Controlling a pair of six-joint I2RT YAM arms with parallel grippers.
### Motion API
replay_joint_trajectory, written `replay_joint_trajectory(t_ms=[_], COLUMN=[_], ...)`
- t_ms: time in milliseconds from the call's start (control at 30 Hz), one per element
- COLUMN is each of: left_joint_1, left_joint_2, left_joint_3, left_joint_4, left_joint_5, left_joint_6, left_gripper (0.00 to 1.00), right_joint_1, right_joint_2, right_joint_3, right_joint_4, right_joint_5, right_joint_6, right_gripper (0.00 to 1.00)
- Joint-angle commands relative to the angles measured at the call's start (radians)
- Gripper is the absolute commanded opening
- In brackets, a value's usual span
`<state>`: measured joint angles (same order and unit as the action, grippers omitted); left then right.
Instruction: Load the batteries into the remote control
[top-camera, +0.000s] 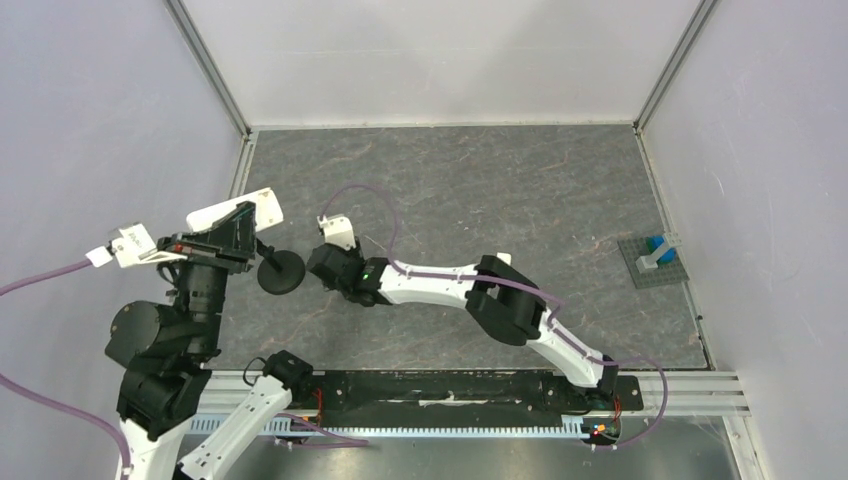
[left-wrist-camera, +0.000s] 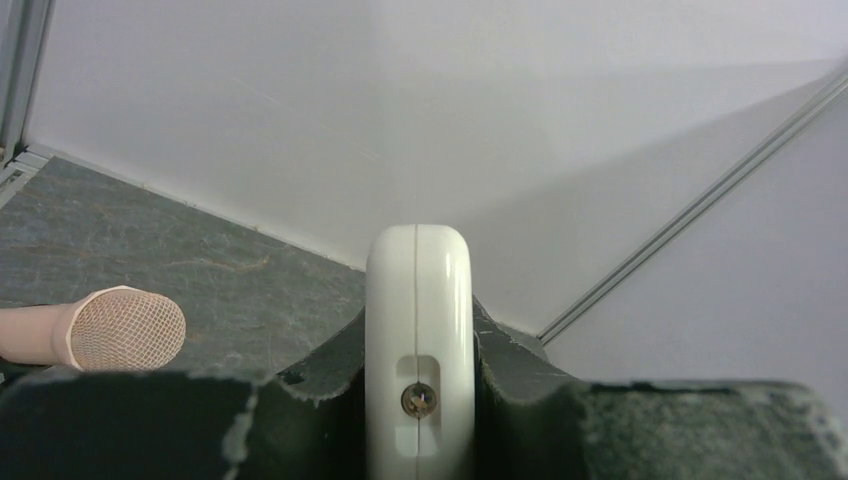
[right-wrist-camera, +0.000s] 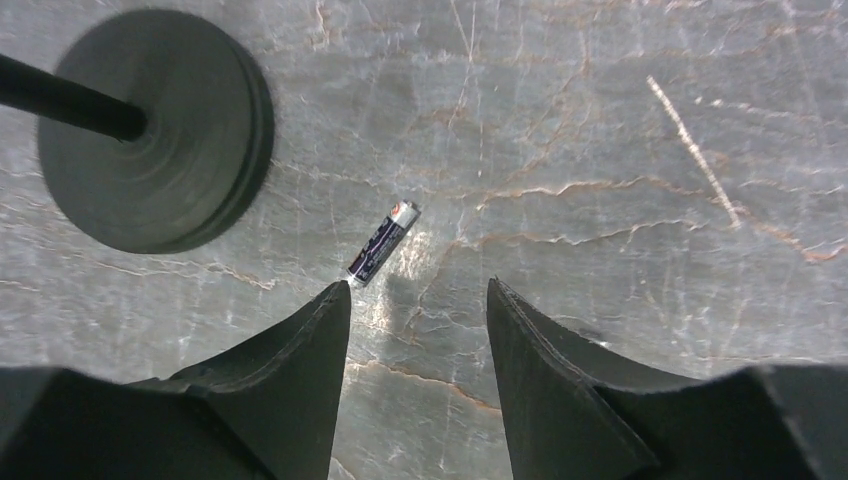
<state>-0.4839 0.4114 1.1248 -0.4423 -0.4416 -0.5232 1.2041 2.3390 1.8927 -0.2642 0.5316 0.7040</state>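
Clamping the remote control (left-wrist-camera: 418, 290) edge-on in your left tool (left-wrist-camera: 418, 400), you have your right tool (right-wrist-camera: 418, 325) hanging, jaws apart, over one battery (right-wrist-camera: 383, 242) on the tabletop (right-wrist-camera: 620, 140)

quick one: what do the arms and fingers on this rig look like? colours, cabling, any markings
The left arm and right arm have white link shells with bulky black joint housings. A purple cable runs along each. The right arm shows a small green light near its wrist. Right fingers and left fingers are dark wedges, edges chipped pale on the left.
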Motion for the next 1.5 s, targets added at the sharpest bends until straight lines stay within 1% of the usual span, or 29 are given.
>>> replay_joint_trajectory(t_ms=[0, 133, 333, 467, 833, 900, 967, 1133, 1267, 1367, 1467], left_joint_1=[0.001, 0.001, 0.001, 0.001, 0.002, 0.001, 0.001, 0.001, 0.001, 0.001, 0.001], left_joint_2=[-0.039, -0.067, -0.114, -0.132, -0.127, -0.127, -0.128, -0.121, -0.122, -0.123, -0.115], left_joint_3=[0.013, 0.025, 0.04, 0.037, 0.03, 0.03, 0.028, 0.023, 0.014, 0.009, 0.002], left_joint_4=[-0.012, -0.052, -0.101, -0.124, -0.136, -0.136, -0.136, -0.136, -0.137, -0.146, -0.147], left_joint_5=[-0.006, -0.023, -0.045, -0.049, -0.049, -0.052, -0.057, -0.059, -0.06, -0.055, -0.015], left_joint_6=[-0.049, -0.058, -0.057, -0.07, -0.066, -0.063, -0.062, -0.058, -0.057, -0.06, -0.05], left_gripper=[0.02, 0.02, 0.02, 0.02, 0.02, 0.02, 0.02, 0.02, 0.02, 0.02, 0.02], right_joint_1=[0.04, 0.045, 0.046, 0.046, 0.045, 0.045, 0.045, 0.045, 0.045, 0.034, 0.004], right_joint_2=[0.072, 0.093, 0.126, 0.146, 0.187, 0.196, 0.203, 0.211, 0.202, 0.152, 0.091], right_joint_3=[0.078, 0.062, 0.063, 0.072, 0.073, 0.083, 0.085, 0.07, 0.062, 0.011, -0.057], right_joint_4=[0.036, 0.08, 0.121, 0.136, 0.254, 0.256, 0.256, 0.236, 0.195, 0.165, 0.138], right_joint_5=[0.165, 0.195, 0.192, 0.195, 0.141, 0.132, 0.128, 0.152, 0.171, 0.137, 0.056], right_joint_6=[-0.015, 0.005, 0.019, 0.003, -0.106, -0.119, -0.131, -0.163, -0.19, -0.195, -0.193], right_gripper=[0.55, 0.59, 0.6, 0.61, 0.67, 0.64, 0.57, 0.45, 0.31, 0.24, 0.15])
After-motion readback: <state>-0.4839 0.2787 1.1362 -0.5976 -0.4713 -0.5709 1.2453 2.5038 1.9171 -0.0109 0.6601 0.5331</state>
